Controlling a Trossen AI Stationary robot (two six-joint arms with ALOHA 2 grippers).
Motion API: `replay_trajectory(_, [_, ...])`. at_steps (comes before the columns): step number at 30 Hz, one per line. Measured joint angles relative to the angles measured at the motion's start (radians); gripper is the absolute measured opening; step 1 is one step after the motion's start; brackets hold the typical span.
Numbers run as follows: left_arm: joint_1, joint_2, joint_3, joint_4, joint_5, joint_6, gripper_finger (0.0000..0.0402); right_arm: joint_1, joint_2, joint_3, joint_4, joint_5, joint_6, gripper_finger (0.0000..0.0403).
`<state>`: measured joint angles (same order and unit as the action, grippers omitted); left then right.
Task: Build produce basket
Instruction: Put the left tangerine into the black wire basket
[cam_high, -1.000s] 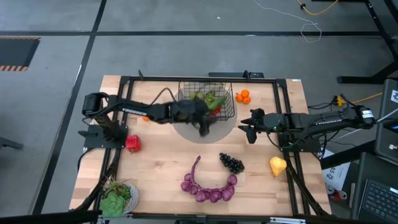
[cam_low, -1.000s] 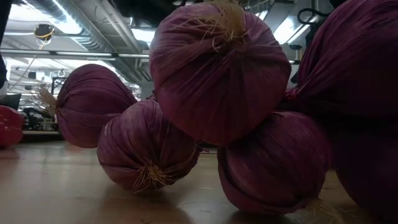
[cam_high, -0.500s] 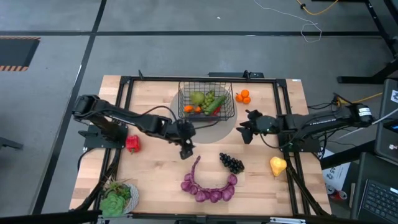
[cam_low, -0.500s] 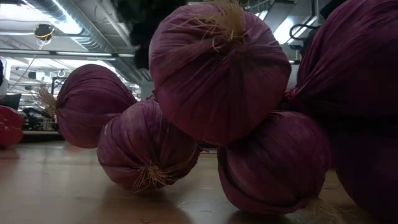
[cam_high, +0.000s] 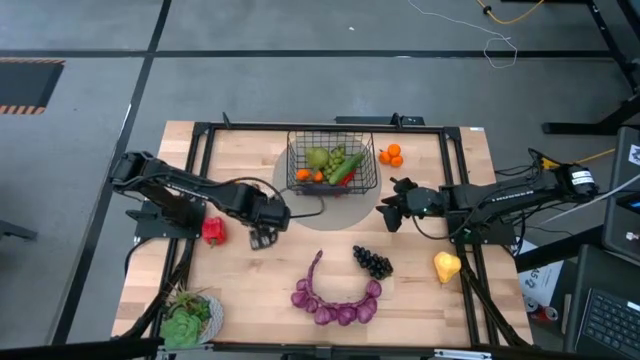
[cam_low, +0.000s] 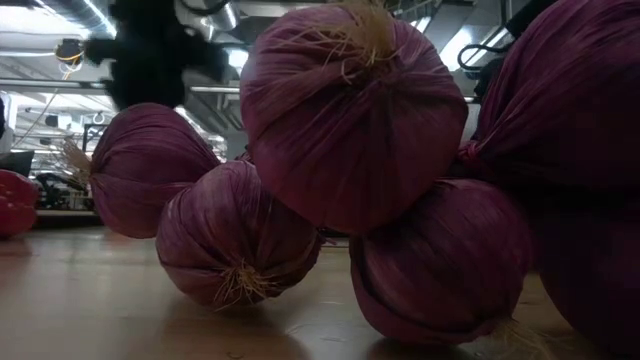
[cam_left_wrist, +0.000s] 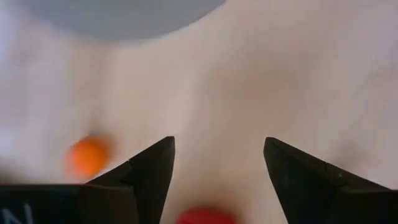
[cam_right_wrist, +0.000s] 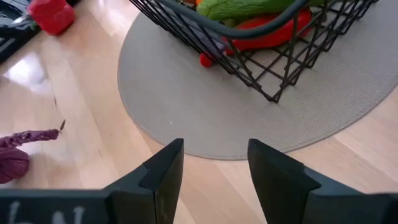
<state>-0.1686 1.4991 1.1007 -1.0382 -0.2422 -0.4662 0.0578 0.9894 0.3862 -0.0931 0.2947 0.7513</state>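
Observation:
The black wire basket (cam_high: 333, 165) stands on a round grey mat (cam_high: 330, 205) at the table's far middle, holding a green pear, green grapes, two oranges and red and green pieces. My left gripper (cam_high: 262, 238) is open and empty over bare wood, left of the mat. Its wrist view (cam_left_wrist: 217, 146) shows a small orange (cam_left_wrist: 87, 155) and a red piece (cam_left_wrist: 205, 216) below it. My right gripper (cam_high: 388, 215) is open and empty at the mat's right edge, facing the basket (cam_right_wrist: 249, 62). The red pepper (cam_high: 213, 232) lies left of my left gripper.
On the wood lie three oranges (cam_high: 390, 155) right of the basket, dark grapes (cam_high: 372, 262), a yellow pear (cam_high: 446, 266) and the purple string of bulbs (cam_high: 335, 300), which fills the low view (cam_low: 350, 120). A plate of lettuce (cam_high: 188, 318) sits at the near left corner.
My left gripper has drawn back from the basket, moving toward the table's near edge and then toward its left edge, empty. My right gripper has come down a little, still at the mat's right edge. The basket's contents now show uncovered.

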Motion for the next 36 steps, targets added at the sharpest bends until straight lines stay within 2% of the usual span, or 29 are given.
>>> replay_trajectory(2, [0.002, 0.001, 0.0, -0.092, -0.105, -0.101, 0.0243, 0.0, 0.0, 0.0, 0.006, 0.0, 0.0, 0.0181])
replay_trajectory(5, [-0.007, 0.001, 0.0, -0.257, -0.321, -0.384, 0.0243, 0.0, 0.0, 0.0, 0.008, 0.0, 0.0, 0.0181])
replay_trajectory(7, [-0.012, 0.001, 0.0, -0.37, -0.423, -0.583, 0.0243, 0.0, 0.0, 0.0, 0.008, 0.0, 0.0, 0.0181])
replay_trajectory(10, [-0.019, 0.001, 0.0, -0.508, -0.512, -0.869, 0.0243, 0.0, 0.0, 0.0, 0.008, 0.0, 0.0, 0.0181])
replay_trajectory(12, [-0.023, 0.001, 0.0, -0.535, -0.514, -0.969, 0.0243, 0.0, 0.0, 0.0, 0.007, 0.0, 0.0, 0.0181])
replay_trajectory(17, [-0.041, 0.001, -0.004, -0.532, -0.344, -0.904, 0.0243, 0.0, 0.001, 0.0, 0.007, 0.0, 0.0, 0.0181])
replay_trajectory(19, [-0.065, -0.009, -0.006, -0.533, -0.314, -0.857, 0.0243, 0.0, 0.002, 0.0, 0.007, 0.0, -0.004, 0.0181])
replay_trajectory(24, [-0.14, -0.046, -0.005, -0.529, -0.316, -0.758, 0.0244, 0.0, 0.002, 0.0, 0.009, 0.0, -0.026, 0.0181])
replay_trajectory(31, [-0.194, -0.037, -0.005, -0.38, -0.35, -0.941, 0.0244, 0.0, 0.004, 0.0, 0.016, 0.0, -0.027, 0.0181])
replay_trajectory(34, [-0.193, -0.031, -0.005, -0.274, -0.372, -0.92, 0.0244, 0.0, 0.004, 0.0, 0.017, 0.0, -0.027, 0.0181])
replay_trajectory(36, [-0.185, -0.023, -0.004, -0.235, -0.428, -0.887, 0.0244, 0.0, 0.004, 0.0, 0.017, 0.0, -0.027, 0.0181])
